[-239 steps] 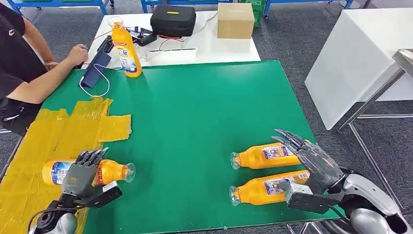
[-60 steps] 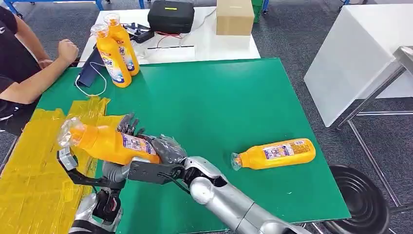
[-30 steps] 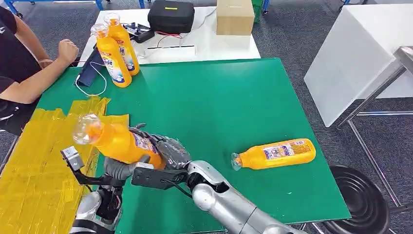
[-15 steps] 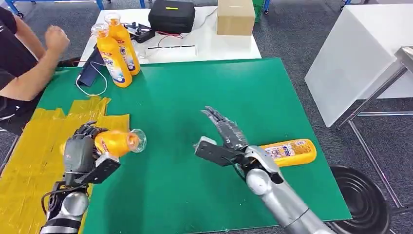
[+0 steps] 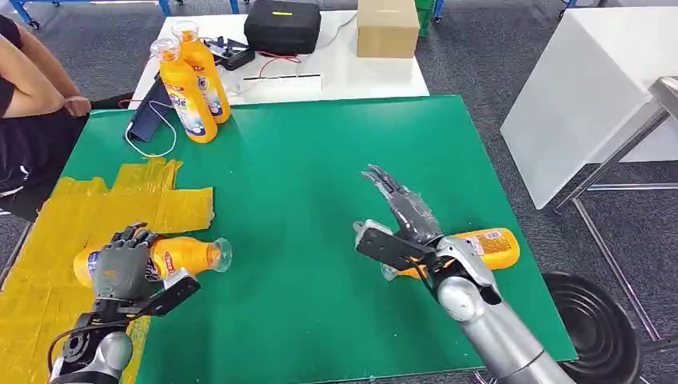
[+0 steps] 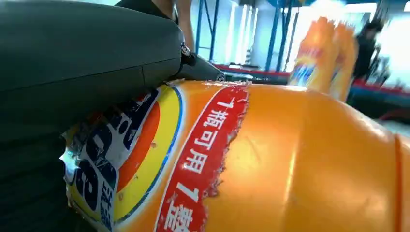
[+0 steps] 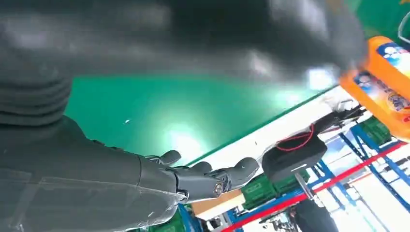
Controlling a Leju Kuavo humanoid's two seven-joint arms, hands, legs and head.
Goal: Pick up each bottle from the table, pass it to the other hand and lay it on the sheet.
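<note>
An orange bottle (image 5: 180, 256) is held sideways above the near right edge of the yellow sheet (image 5: 72, 224), its clear neck pointing out over the green mat (image 5: 320, 152). My left hand (image 5: 120, 270) grips its labelled middle from above; up close the label and orange body (image 6: 270, 159) sit against the grey hand cover (image 6: 72, 53). My right hand (image 5: 400, 210) hangs open above the mat with fingers spread (image 7: 203, 178), holding nothing. Just behind it a second orange bottle (image 5: 480, 246) lies on the mat at the right.
Two more orange bottles (image 5: 188, 84) stand upright at the mat's far left corner, beside a blue pouch with a white cable (image 5: 152, 120). A person's arm (image 5: 40, 96) rests at the far left. A white table behind holds a black case (image 5: 284, 26) and a cardboard box (image 5: 387, 28).
My left hand has brought the bottle above the sheet's edge. My right hand has drawn back rightward, over the lying bottle. The person's arm has pulled back.
</note>
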